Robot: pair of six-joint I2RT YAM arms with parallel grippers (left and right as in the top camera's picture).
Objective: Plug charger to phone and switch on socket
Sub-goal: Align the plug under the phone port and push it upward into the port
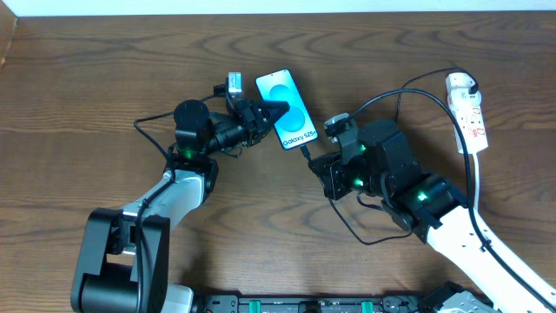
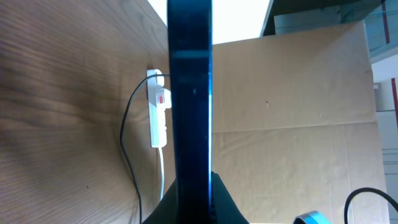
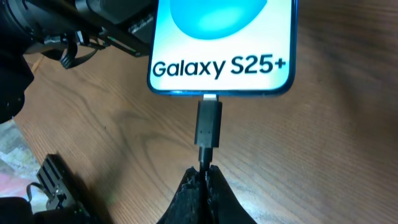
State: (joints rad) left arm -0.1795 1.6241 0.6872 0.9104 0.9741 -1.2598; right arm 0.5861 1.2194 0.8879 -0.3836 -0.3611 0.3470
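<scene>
Overhead: the phone [image 1: 287, 109] is held screen-up at top centre, above the wooden table [image 1: 104, 78], tilted, its bottom edge toward the lower right. The left gripper [image 1: 268, 111] comes in from the left and is clamped on the phone's left long edge. The right gripper [image 1: 314, 160] sits just below the phone's bottom edge, pinched shut on the charger [image 1: 382, 97]. The charger's thin black cable loops up and across to a white adapter [image 1: 460, 84] at the top end of the socket [image 1: 469, 113], far right of frame. The right wrist view alone gives the joint. The small black plug [image 3: 208, 121] stands end-on against the middle of the phone's bottom edge, with a short metal tip showing at the port. Whether it is fully seated, I cannot tell. The fingers [image 3: 189, 193] grip the cable just behind the plug. The screen is bright light blue with a darker blue circle, and it reads "Galaxy S25+". The left wrist view alone shows the phone edge-on, a slim dark vertical bar at centre frame. Beyond it is the socket, narrow and white, with a red switch [image 2: 160, 98], position unreadable. The same view shows a white cord [image 2: 163, 180] below the socket and cardboard [image 2: 292, 118] at right.
</scene>
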